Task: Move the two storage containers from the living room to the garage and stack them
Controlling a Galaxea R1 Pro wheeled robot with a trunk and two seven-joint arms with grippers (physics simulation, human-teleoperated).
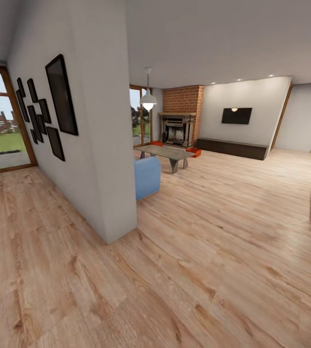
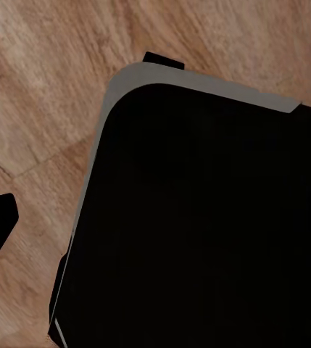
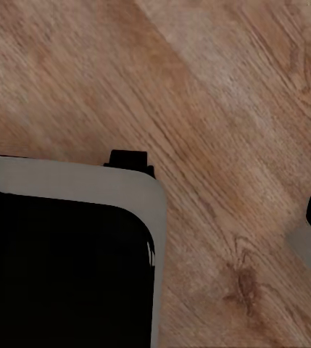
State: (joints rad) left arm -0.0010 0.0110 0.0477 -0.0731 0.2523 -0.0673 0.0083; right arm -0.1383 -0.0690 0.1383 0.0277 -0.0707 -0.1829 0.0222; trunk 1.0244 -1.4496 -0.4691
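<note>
- Two orange-red storage containers sit on the wood floor (image 1: 213, 241) far across the living room: one container (image 1: 194, 152) right of the fireplace (image 1: 177, 129), the other (image 1: 156, 143) left of it, behind the low table (image 1: 167, 153).
- Blue sofa (image 1: 147, 177) beside the wall (image 1: 104, 145).
- Pincers: cannot tell whether spread or pressed together.

I see open plank floor (image 1: 232, 241) ahead; a wall (image 1: 102, 145), sofa (image 1: 147, 177) and table (image 1: 167, 153) block the left.
</note>
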